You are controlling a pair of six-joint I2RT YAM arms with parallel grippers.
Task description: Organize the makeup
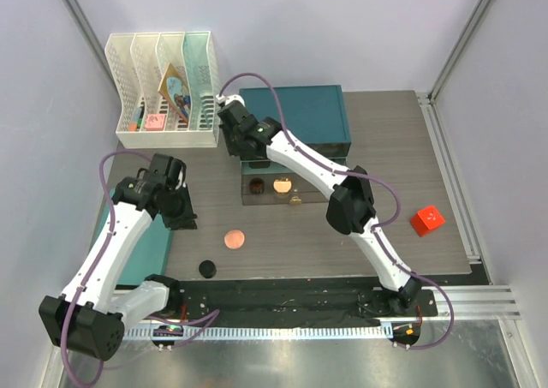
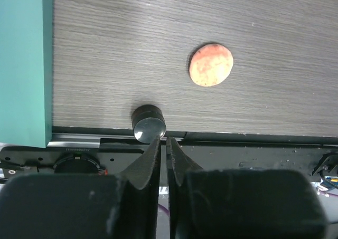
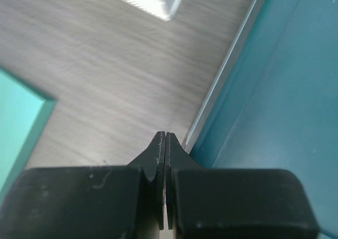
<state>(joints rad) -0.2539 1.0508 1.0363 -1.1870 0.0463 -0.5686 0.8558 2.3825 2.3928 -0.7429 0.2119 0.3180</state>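
A round pink blush compact (image 1: 234, 238) lies on the grey table, and a small black jar (image 1: 206, 269) stands near the front edge. A clear organizer tray (image 1: 257, 198) holds a dark brown round piece (image 1: 255, 184), a gold-rimmed compact (image 1: 282, 183) and a small pale item (image 1: 295, 199). My left gripper (image 1: 186, 223) is shut and empty. In the left wrist view its tips (image 2: 165, 140) are just short of the black jar (image 2: 148, 122), with the blush compact (image 2: 211, 65) further off. My right gripper (image 1: 232, 146) is shut and empty between the racks and the teal box; its tips (image 3: 165, 134) hang over bare table.
White file racks (image 1: 163, 92) with colourful items stand at the back left. A dark teal box (image 1: 300, 114) sits behind the tray and fills the right of the right wrist view (image 3: 285, 91). A teal slab (image 1: 147, 251) lies at the left. A red cube (image 1: 426, 220) sits at the right.
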